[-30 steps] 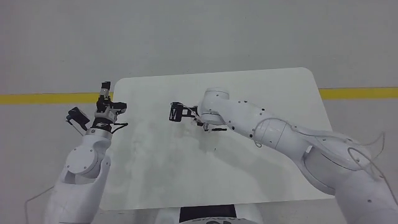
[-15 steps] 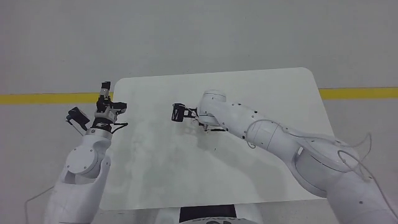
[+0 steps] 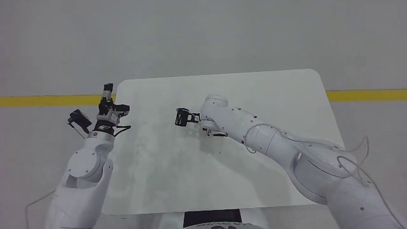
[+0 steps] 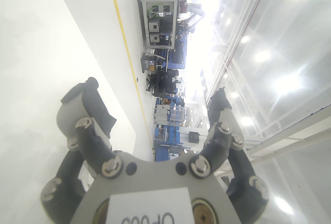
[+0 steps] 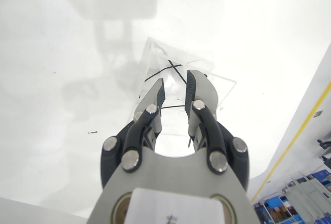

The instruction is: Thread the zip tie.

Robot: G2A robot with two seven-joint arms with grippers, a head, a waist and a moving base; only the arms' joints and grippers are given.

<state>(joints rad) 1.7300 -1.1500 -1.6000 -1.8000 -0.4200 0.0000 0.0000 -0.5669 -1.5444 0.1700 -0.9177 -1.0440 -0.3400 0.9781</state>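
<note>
Right gripper [image 5: 175, 76] over the zip tie [image 5: 155, 75], jaws part-open, holding nothing.
Best bet: descend straight and pinch one strand away from the crossing, not the clear plate [image 5: 201, 64]. Tie is thin, black, crossed over itself, lying on the plate near top-view centre. Left gripper [image 4: 155, 86] is wide open and empty, mid-left.

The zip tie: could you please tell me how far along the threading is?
Done: nothing certain; the black zip tie lies crossed over itself on a clear plate, threading unclear. In hand: the right end effector hangs open astride one strand, gripping nothing. Remaining: grasp and thread; the left end effector is open at the edge of the table.
</note>
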